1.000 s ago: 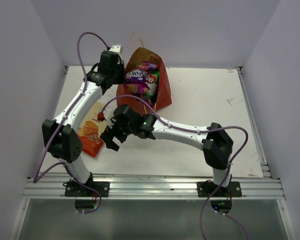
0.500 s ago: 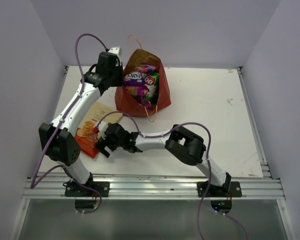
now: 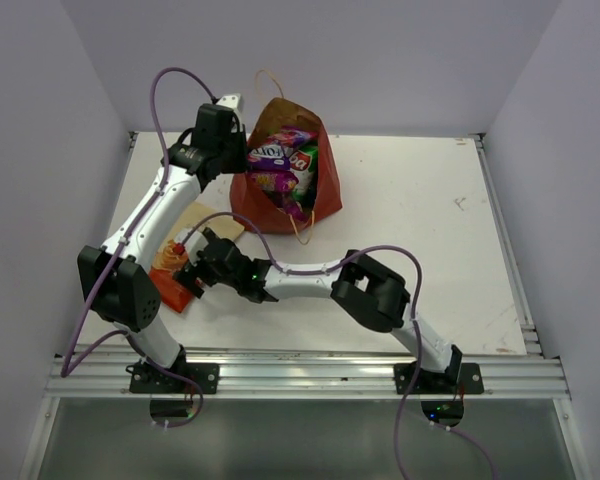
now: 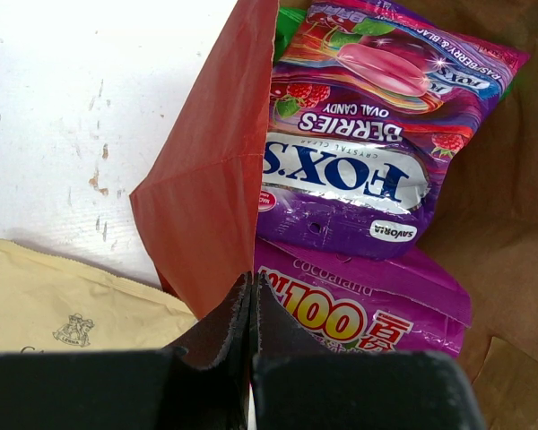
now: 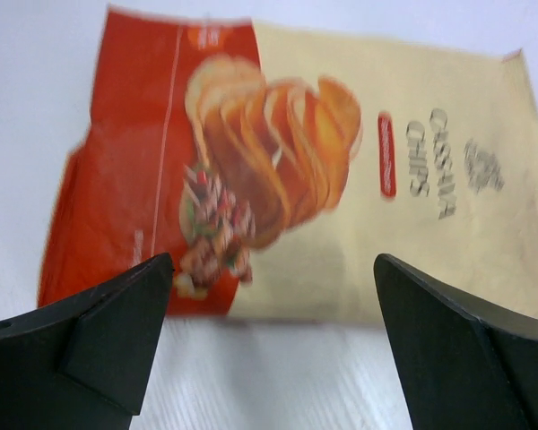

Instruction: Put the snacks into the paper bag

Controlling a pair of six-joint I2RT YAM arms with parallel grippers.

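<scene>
The reddish-brown paper bag [image 3: 325, 195] stands open at the back of the table. My left gripper [image 3: 237, 160] is shut on its left wall [image 4: 211, 197]. Inside lie a purple Fox's candy pack [image 4: 359, 170], a magenta candy pack [image 4: 368, 305] and a green-white packet [image 3: 306, 172]. I cannot make out the blue Doritos. The beige-orange chips packet [image 5: 296, 170] lies flat on the table left of the bag [image 3: 170, 262]. My right gripper [image 5: 273, 305] is open and empty, low over the packet's near edge [image 3: 188, 274].
The white table [image 3: 420, 230] runs to walls on the left, back and right. A metal rail [image 3: 310, 375] edges the front. One of the bag's string handles [image 3: 300, 228] hangs over its front rim; the other stands up at the back. My right arm reaches across the table's front left.
My right gripper has swung left and down from just beside the beige-orange packet to over it. The left gripper and the bag have not moved.
</scene>
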